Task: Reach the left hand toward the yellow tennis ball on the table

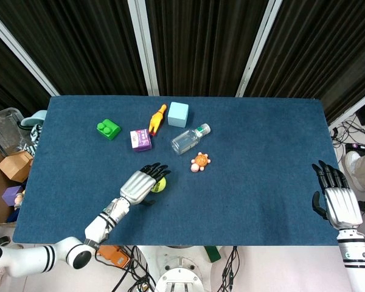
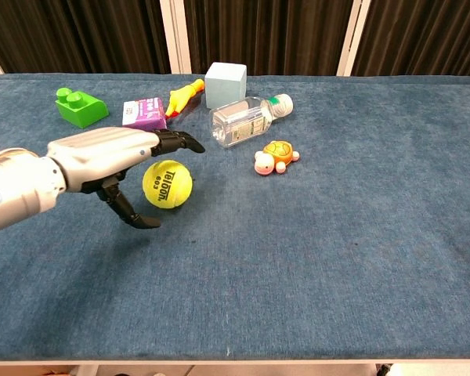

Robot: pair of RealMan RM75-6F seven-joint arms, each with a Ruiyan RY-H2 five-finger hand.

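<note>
The table [image 1: 261, 201] carries the ball [image 2: 168, 185] left of centre, nearer the front edge. The left hand [image 2: 110, 160] hovers over it, fingers apart, holding nothing. The ball looks light, fuzzy and likely to roll; wrap it around the middle.

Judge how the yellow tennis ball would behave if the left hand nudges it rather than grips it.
The tennis ball is round and sits free on flat cloth, so it would probably roll off. The left hand arches over it with fingers spread; closing from both sides seems safer. Its felt likely grips well.
</note>
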